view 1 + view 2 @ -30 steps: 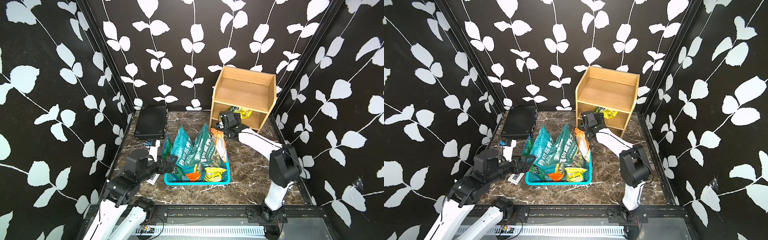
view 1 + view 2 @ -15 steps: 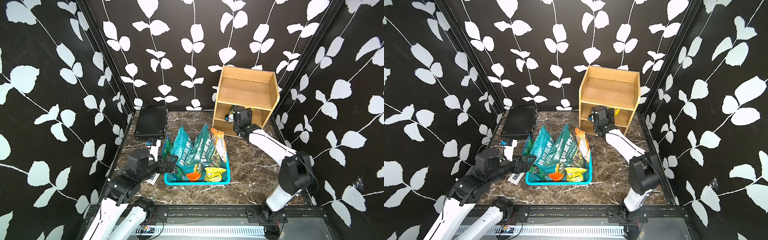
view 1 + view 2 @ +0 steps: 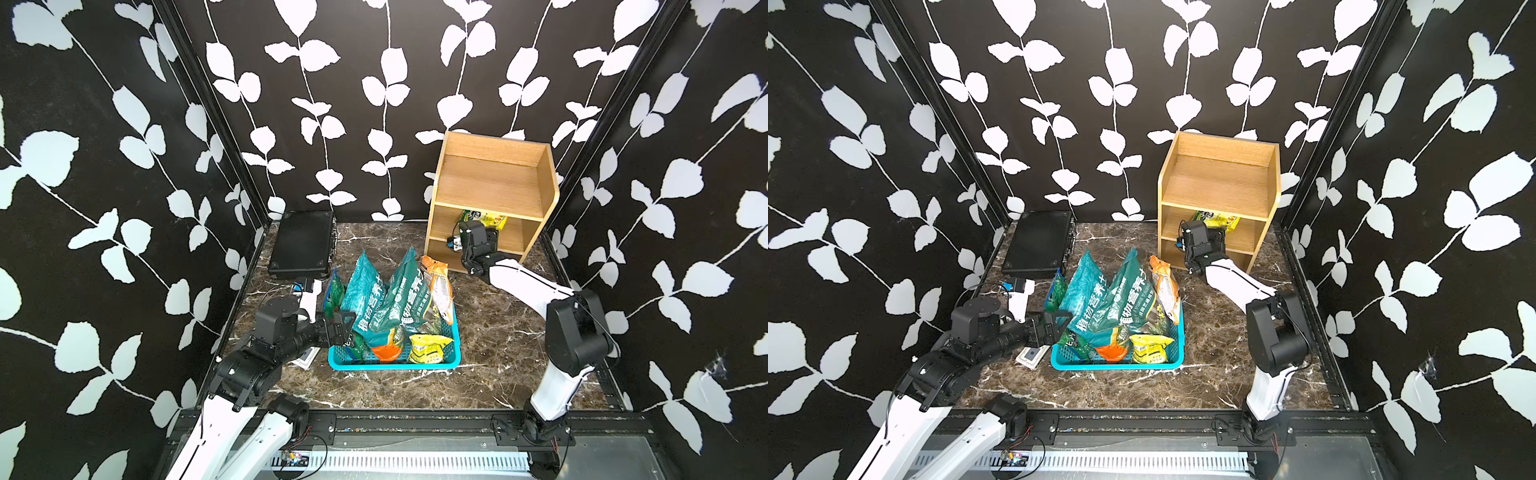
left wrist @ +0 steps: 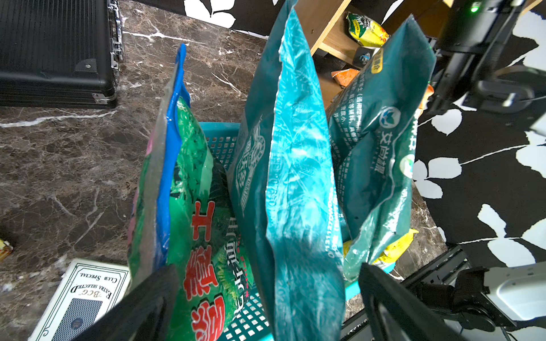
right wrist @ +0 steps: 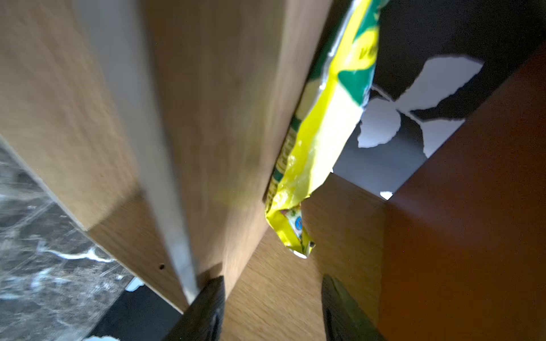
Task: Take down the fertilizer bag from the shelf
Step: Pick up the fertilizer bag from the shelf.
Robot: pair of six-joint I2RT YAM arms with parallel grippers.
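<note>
1. Reaching the right hand point(image 5: 271, 283) into the mouth of the shelf point(image 3: 490, 183) at its middle tier, jaws parted, clasping nothing.
2. Holding one finger point(image 5: 204, 313) just beside a board's front edge, with bare wood showing between the two fingers.
3. Lying on that middle tier: the fertilizer bag point(image 3: 484, 218), yellow and green, its crumpled corner just ahead of the fingertips and apart from them.
4. Spreading the left hand point(image 4: 267, 267) wide, straddling upright bags point(image 4: 295, 177) at the rim of the blue basket point(image 3: 395, 365).
5. Leaving a strip of bare table point(image 3: 498, 324) between basket and shelf.
</note>
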